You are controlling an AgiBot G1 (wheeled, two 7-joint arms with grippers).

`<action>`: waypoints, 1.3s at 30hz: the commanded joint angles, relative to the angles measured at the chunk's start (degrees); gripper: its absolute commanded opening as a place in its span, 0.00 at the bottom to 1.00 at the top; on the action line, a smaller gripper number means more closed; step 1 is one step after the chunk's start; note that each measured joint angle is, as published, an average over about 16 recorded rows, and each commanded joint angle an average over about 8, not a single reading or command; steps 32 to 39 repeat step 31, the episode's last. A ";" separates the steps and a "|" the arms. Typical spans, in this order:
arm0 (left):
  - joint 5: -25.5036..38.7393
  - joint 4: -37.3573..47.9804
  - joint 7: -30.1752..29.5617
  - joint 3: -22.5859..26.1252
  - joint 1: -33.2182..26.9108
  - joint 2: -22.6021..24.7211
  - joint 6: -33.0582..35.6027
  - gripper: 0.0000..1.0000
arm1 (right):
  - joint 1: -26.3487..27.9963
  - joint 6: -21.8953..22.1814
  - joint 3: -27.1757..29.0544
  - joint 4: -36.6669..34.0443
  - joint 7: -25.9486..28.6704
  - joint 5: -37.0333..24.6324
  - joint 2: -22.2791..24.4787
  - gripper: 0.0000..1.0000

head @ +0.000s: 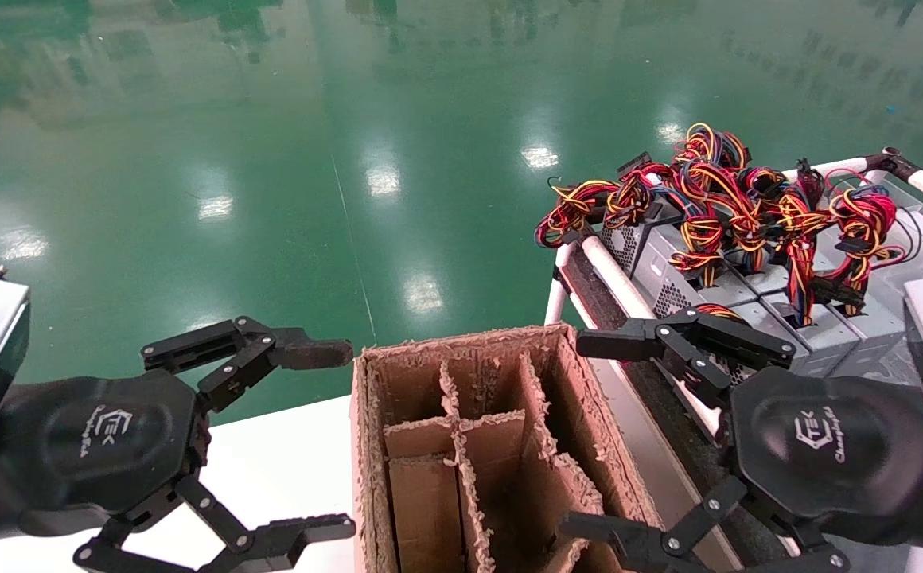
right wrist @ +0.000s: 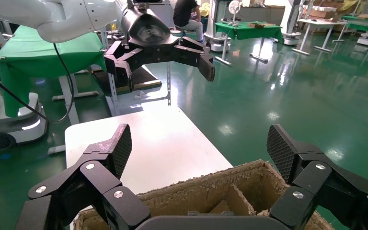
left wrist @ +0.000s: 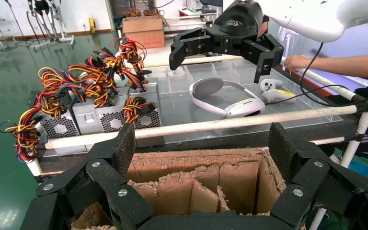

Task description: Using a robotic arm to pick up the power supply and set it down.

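Note:
Several grey power supply boxes stand in a row on the cart to my right. The power supply [head: 623,245] [left wrist: 57,127] at the row's floor-side end shows a perforated vent and a mostly red wire bundle [head: 571,213] [left wrist: 28,135]. No gripper touches any of them. My right gripper [head: 589,434] [right wrist: 199,148] hangs open and empty between the cart and the cardboard box [head: 461,342], just short of the nearest grey boxes. Across that box, over the white table, my left gripper [head: 334,438] [left wrist: 201,143] is open and empty too.
The divided cardboard box [left wrist: 196,158] [right wrist: 206,179] sits on a white table [head: 270,469]. A white tube rail [head: 613,278] edges the cart. Beside the supplies lie white headphones [left wrist: 225,98] and a controller [left wrist: 273,91]. A person's arm [left wrist: 335,64] rests beyond the cart.

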 commanded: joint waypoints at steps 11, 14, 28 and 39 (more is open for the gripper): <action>0.00 0.00 0.00 0.00 0.00 0.00 0.00 1.00 | 0.00 0.00 0.00 0.00 0.00 0.00 0.00 1.00; 0.00 0.00 0.00 0.00 0.00 0.00 0.00 1.00 | 0.00 0.00 0.00 0.00 0.00 0.00 0.00 1.00; 0.00 0.00 0.00 0.00 0.00 0.00 0.00 1.00 | 0.00 0.00 0.00 0.00 0.00 0.00 0.00 1.00; 0.00 0.00 0.00 0.00 0.00 0.00 0.00 1.00 | 0.00 0.00 0.00 0.00 0.00 0.00 0.00 1.00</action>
